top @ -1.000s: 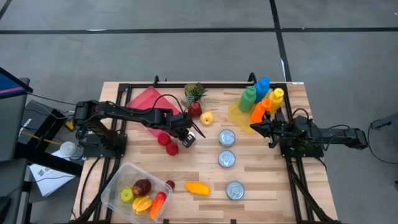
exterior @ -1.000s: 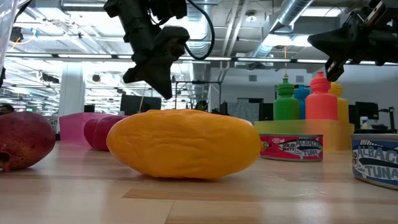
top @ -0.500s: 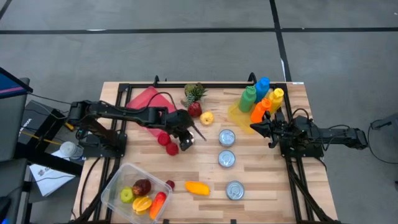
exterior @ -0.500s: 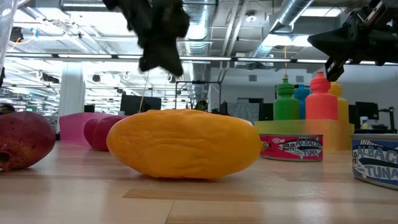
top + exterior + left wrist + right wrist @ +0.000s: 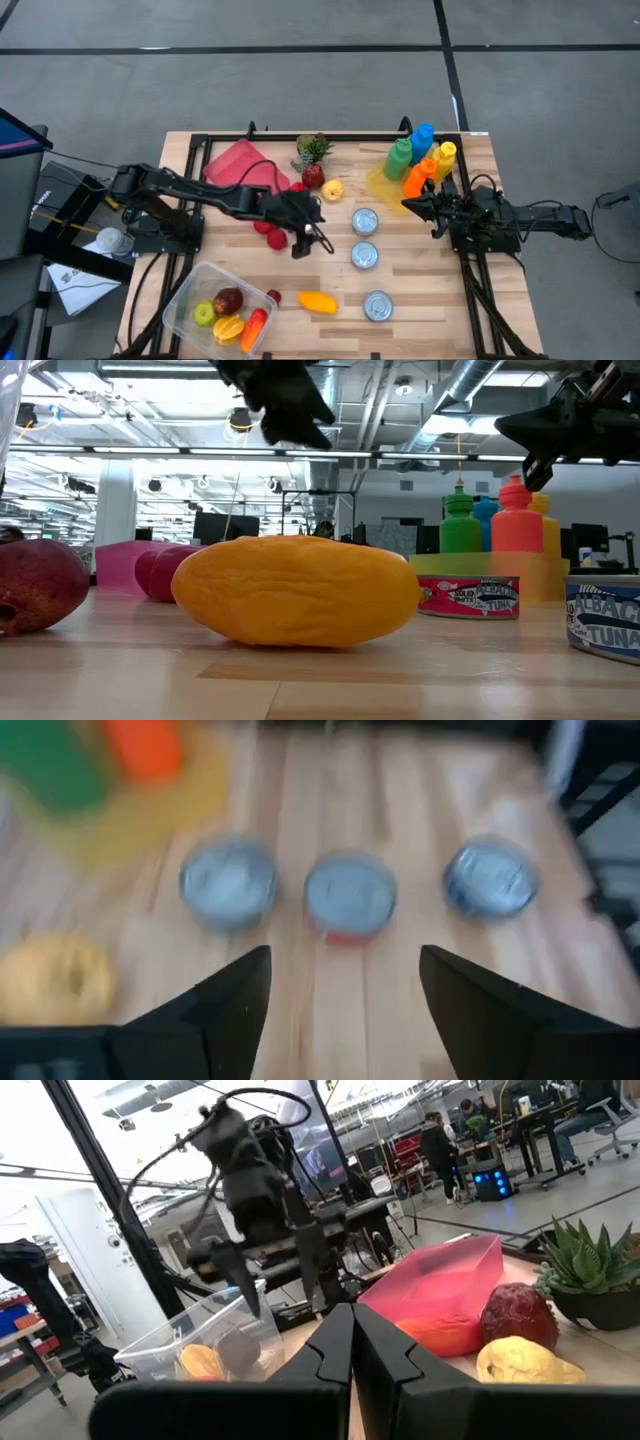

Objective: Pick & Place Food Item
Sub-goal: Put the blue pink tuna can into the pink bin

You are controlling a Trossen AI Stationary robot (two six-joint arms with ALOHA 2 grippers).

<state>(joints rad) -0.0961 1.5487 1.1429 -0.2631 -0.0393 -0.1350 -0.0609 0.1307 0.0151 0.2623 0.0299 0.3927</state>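
Observation:
An orange-yellow fruit (image 5: 317, 301) lies on its side near the table's front, large in the low view (image 5: 295, 605). Left of it stands a clear bin (image 5: 185, 300) holding several fruits. Two red fruits (image 5: 270, 232) rest on the table mid-left. My left gripper (image 5: 312, 246) hovers just right of them, open and empty; its wrist view (image 5: 345, 955) looks down on three tins (image 5: 350, 895). My right gripper (image 5: 408, 206) stands shut and empty above the table's right side, near the bottles.
Three tuna tins (image 5: 364, 255) stand in a row from mid-table toward the near edge. Coloured bottles (image 5: 420, 160) stand on a yellow tray at far right. A pink tray (image 5: 235, 160), a potted plant (image 5: 313, 150), a red fruit (image 5: 313, 176) and a yellow fruit (image 5: 333, 189) sit at the far side.
My left gripper has moved toward the table's right and near edges, rising in the low view, and has opened. Nothing on the table has shifted.

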